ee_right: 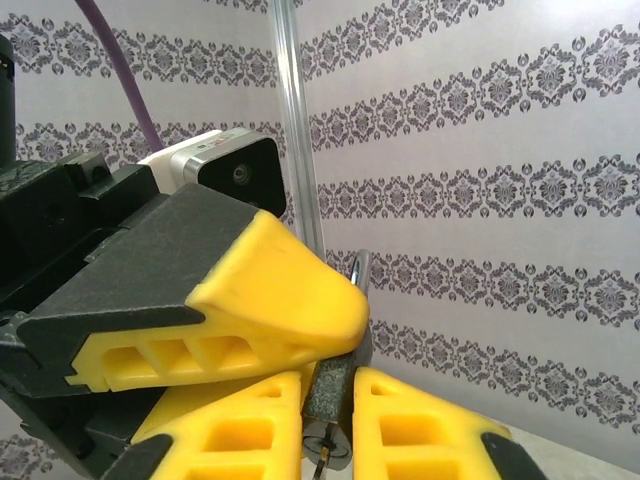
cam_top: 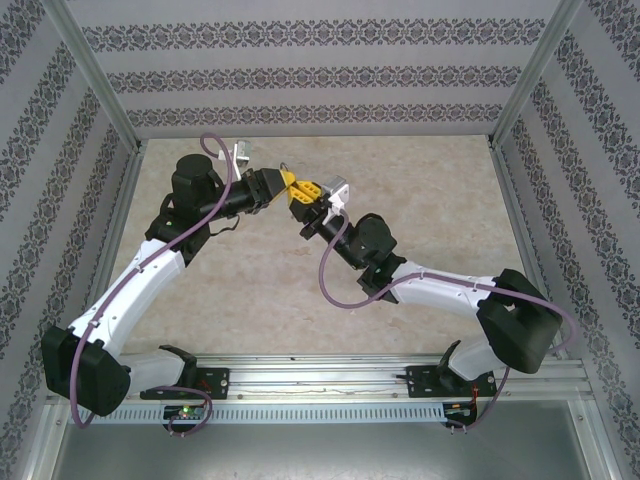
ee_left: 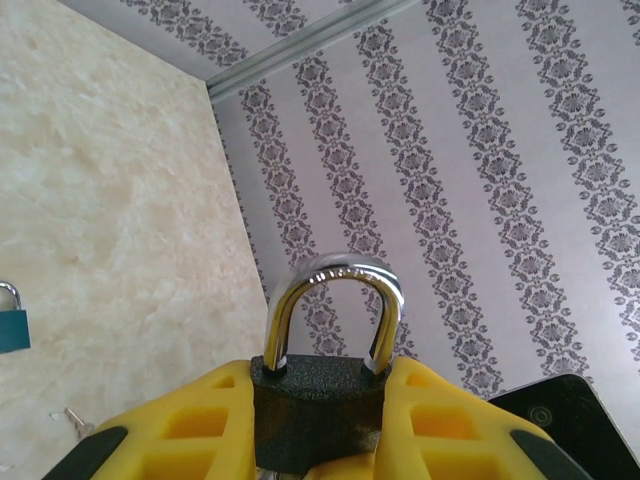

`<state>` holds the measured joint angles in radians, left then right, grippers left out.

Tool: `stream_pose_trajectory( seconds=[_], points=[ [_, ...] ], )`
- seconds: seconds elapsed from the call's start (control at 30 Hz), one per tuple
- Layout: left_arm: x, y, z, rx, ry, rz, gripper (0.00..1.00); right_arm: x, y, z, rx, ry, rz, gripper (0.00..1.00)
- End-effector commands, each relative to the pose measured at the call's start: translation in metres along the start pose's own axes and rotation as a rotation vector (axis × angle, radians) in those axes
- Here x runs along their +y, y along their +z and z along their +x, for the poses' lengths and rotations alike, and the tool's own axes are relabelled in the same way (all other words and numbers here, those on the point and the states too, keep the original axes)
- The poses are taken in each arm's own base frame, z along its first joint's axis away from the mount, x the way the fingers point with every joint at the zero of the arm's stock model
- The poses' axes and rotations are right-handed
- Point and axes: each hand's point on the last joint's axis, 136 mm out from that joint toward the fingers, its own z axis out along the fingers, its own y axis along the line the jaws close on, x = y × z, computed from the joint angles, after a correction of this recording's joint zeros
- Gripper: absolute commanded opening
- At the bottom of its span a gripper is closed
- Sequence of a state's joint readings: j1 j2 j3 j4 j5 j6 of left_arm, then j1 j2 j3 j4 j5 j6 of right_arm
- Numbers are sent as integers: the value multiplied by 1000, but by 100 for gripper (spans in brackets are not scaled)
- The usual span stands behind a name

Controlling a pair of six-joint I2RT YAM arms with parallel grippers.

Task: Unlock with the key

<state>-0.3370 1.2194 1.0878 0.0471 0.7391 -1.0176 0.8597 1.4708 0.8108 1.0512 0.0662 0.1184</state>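
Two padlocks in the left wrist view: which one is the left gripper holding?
The black padlock with the chrome shackle, clamped in the left gripper. The teal padlock lies loose on the table.

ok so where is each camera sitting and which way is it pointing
top external: above and behind the bases, looking down at the table; both arms show, left gripper and right gripper meeting.
left wrist: on the left wrist, looking along its yellow fingers toward a wall corner; padlock clamped between them.
right wrist: on the right wrist, facing the left gripper, own fingers at the bottom.
shared: both wrist views see the padlock.
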Motion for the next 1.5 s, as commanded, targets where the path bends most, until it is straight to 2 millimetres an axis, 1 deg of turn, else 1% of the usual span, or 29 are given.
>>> stream_pose_trajectory(
  seconds=[0.0,0.03,0.1,0.17,0.23,0.27,0.3,0.43,0.53,0.67,0.83,1.0,1.13,1.2,1.3,1.47],
  points=[
    [-23,-4,9,47,32,98,19,-10,7,-1,4,16,25,7],
    [-23,-4,9,45,35,97,22,-10,7,-1,7,18,23,5],
    [-22,-6,7,37,42,90,26,-10,6,0,25,24,20,1],
    [-20,-7,6,35,43,80,35,-11,3,0,40,48,-5,0],
    [-15,-9,2,22,38,64,49,-12,-2,1,64,93,-35,0],
    [-14,-11,1,16,39,61,51,-14,-5,2,77,114,-43,0],
    [-11,-13,-1,10,40,51,53,-17,-8,2,91,141,-47,0],
    [1,-25,-7,-20,46,2,55,-24,-22,3,150,227,-82,0],
    [8,-33,-9,-33,64,-40,57,-23,-32,1,190,287,-142,0],
    [11,-32,-6,-8,91,-51,57,-17,-41,0,232,348,-227,0],
    [12,-23,1,57,105,-14,55,-3,-45,-1,267,403,-330,0],
    [5,-18,5,84,126,24,58,5,-44,-4,276,442,-386,0],
    [8,-13,9,103,123,27,59,9,-42,-6,277,456,-413,0],
    [6,-9,13,117,123,44,58,10,-41,-7,275,468,-426,0],
    [2,-6,15,126,130,69,51,12,-39,-7,273,486,-437,0],
    [3,-3,19,140,122,76,33,10,-38,-11,257,495,-436,0]
  ],
)
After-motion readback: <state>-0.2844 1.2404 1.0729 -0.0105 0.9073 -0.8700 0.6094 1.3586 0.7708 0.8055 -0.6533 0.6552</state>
